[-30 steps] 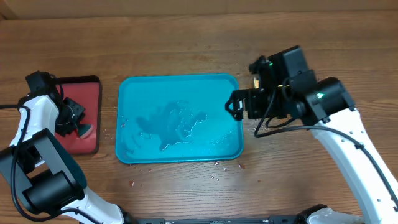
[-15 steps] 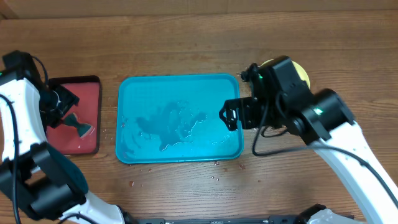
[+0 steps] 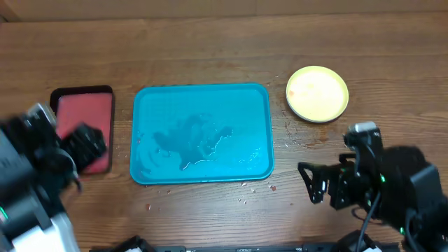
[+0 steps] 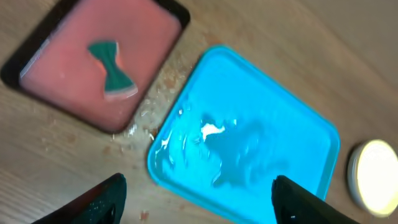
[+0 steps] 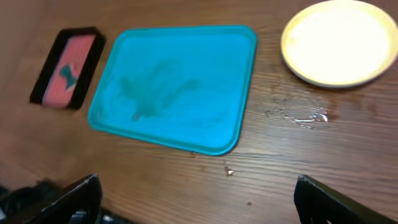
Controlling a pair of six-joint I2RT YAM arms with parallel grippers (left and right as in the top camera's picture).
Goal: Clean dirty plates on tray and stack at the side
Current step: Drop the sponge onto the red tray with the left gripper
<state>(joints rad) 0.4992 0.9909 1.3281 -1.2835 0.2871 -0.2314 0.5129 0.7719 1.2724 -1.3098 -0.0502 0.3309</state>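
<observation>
Wet teal tray point(image 5: 186, 124) mid-frame, pale plate point(image 5: 339, 40) upper right, red tray point(image 5: 81, 46) with sponge point(image 5: 65, 73) upper left

The surface point(image 3: 210, 42) is brown wood with a lengthwise grain and a low satin sheen. The teal tray point(image 3: 203, 87) is smooth moulded plastic, glossy where a thin film of water point(image 3: 192, 140) lies on it. The yellow-green plate point(image 3: 317, 93) is smooth plastic with a soft shine. The small red tray point(image 4: 146, 28) looks matt inside its dark rim. The green sponge point(image 4: 112, 73) is dull, its texture too blurred to tell. The left end effector point(image 4: 199, 181) has matt black fingers point(image 4: 102, 200)
</observation>
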